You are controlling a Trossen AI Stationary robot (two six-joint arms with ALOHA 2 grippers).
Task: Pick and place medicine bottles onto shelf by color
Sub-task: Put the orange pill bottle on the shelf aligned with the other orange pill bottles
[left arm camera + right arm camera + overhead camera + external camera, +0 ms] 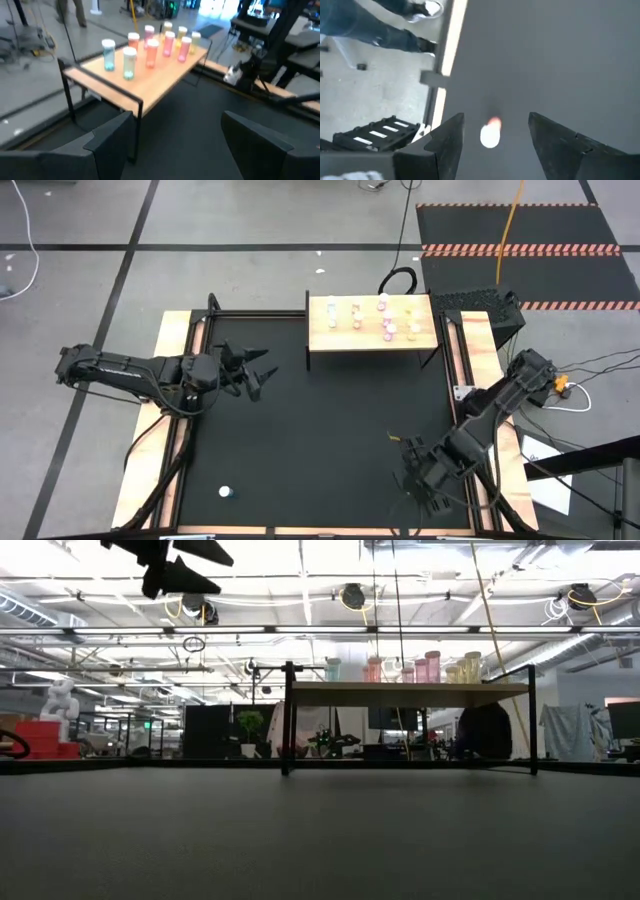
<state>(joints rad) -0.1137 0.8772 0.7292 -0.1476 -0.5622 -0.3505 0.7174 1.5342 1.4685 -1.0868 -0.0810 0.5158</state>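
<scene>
A lone bottle point(490, 134) lies on the black table between the right gripper's point(492, 142) parted fingers; next, descend and close. Left gripper point(258, 373), apart, waits near the shelf point(330, 340).

Grey tiled floor point(250, 220), bright ceiling lights point(300, 580)

1. The tabletop point(320, 440), filling the middle of the high view, is looking like matt black, smooth sheet, with pale bare wood strips point(165, 430) edging it.
2. The shelf point(150, 85), upper centre of the left wrist view, is showing a light, smooth wood board on thin black metal-looking legs.
3. The medicine bottles point(150, 47) on it are appearing as translucent tinted plastic with white caps.
4. The left gripper point(170, 145) and right gripper point(495, 137) are showing dark, matt plastic-looking fingers point(112, 135).
</scene>
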